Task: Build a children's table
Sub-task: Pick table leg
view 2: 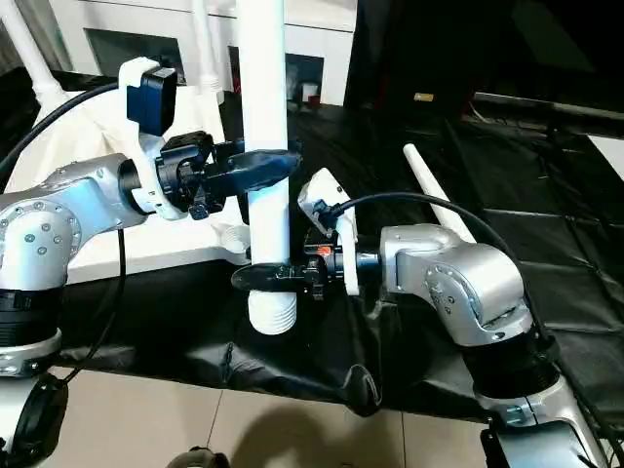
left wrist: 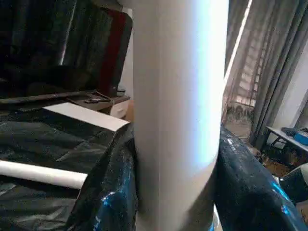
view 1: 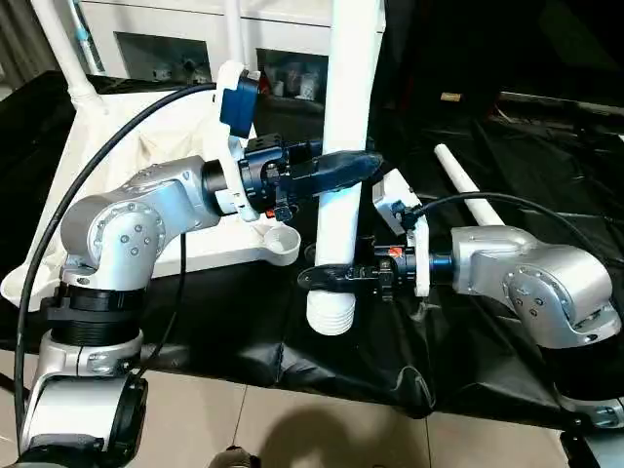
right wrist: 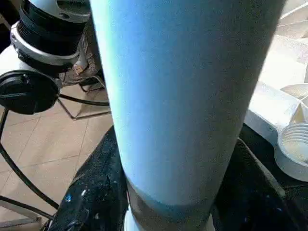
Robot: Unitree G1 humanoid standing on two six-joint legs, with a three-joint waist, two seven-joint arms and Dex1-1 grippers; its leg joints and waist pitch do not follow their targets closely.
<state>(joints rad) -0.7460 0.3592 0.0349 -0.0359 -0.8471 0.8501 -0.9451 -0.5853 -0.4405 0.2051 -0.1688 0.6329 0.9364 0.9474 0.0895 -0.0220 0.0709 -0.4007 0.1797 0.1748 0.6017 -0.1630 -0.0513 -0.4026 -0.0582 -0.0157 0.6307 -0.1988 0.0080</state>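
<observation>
Centre frame: both grippers, left gripper and right gripper, clamp one upright leg. Tabletop left, corner socket empty; another leg loose at right. Assembly looks unfinished.

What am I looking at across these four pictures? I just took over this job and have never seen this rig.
It is a humanoid robot with two silver arms, each ending in a black two-fingered claw. The two wide pictures come from its head, looking down over its forearms; the two close-ups come from a camera on each wrist. Both claws grip the same long round white plastic table leg, held upright: the left claw higher up, the right claw near its ribbed lower end, and that leg is the white column in each wrist picture. On the black sheet covering the surface lies the white plastic tabletop, with a round corner socket near the held leg. Another white leg lies loose on the sheet to the right.
</observation>
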